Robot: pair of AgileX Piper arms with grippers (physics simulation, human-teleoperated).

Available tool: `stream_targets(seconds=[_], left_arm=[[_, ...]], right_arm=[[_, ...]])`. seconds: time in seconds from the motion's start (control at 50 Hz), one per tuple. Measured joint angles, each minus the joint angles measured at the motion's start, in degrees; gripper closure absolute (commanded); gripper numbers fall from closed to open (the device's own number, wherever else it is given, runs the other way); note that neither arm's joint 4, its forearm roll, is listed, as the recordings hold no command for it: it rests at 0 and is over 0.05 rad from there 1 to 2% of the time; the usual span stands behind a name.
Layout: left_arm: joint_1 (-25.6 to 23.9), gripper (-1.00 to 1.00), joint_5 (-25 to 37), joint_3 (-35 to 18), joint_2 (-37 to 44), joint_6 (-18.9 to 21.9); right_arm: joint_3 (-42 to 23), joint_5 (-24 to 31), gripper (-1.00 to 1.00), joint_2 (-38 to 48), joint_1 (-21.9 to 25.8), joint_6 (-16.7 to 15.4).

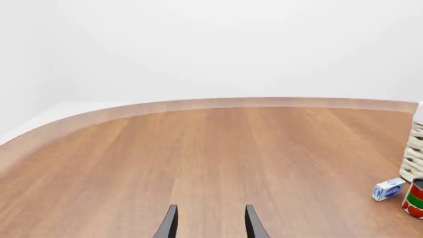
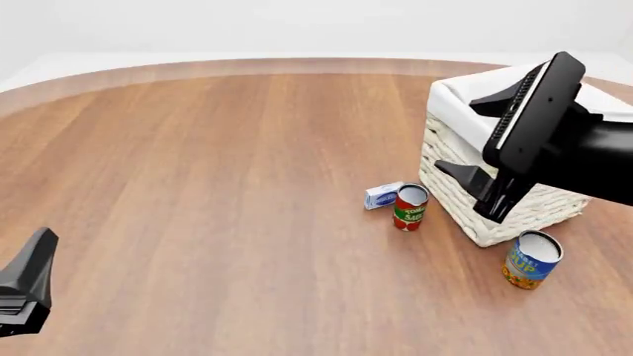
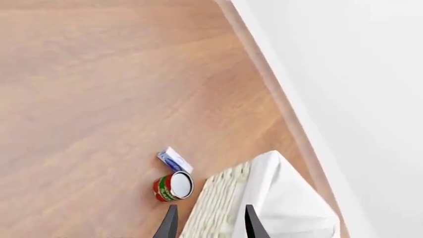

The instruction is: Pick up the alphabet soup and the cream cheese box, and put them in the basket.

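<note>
Nothing's in yet. My left end effector (image 1: 210,225) is released, empty, low by me. Soup (image 2: 531,259) sits on the counter (image 2: 218,185) near the basket (image 2: 465,200). Box (image 2: 383,195) lies farther, beside basket. Right end effector (image 3: 209,223) released, over basket. Both pickups left.

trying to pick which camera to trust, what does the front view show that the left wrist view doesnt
Only the front view: the alphabet soup, the whole basket with its liner, and the right gripper above it.

Only the left wrist view: the left gripper with its fingers apart over bare table.

Both: the cream cheese box, the red-and-green can, the wooden table.
</note>
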Motion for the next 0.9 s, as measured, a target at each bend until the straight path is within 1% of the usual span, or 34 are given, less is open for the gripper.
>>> stream_targets(seconds=[0.14,0.54,0.9], left_arm=[[0.0,-1.0,0.0,0.0,0.0,0.0],[0.0,-1.0,0.0,0.0,0.0,0.0],[0.0,-1.0,0.0,0.0,0.0,0.0]], right_arm=[[-1.4,0.8,-1.0,1.6,0.7,-1.0],[-2.8,1.3,-1.0,3.0,1.0,-1.7],[-5.0,0.2,-1.0,7.2,0.4,-4.9]])
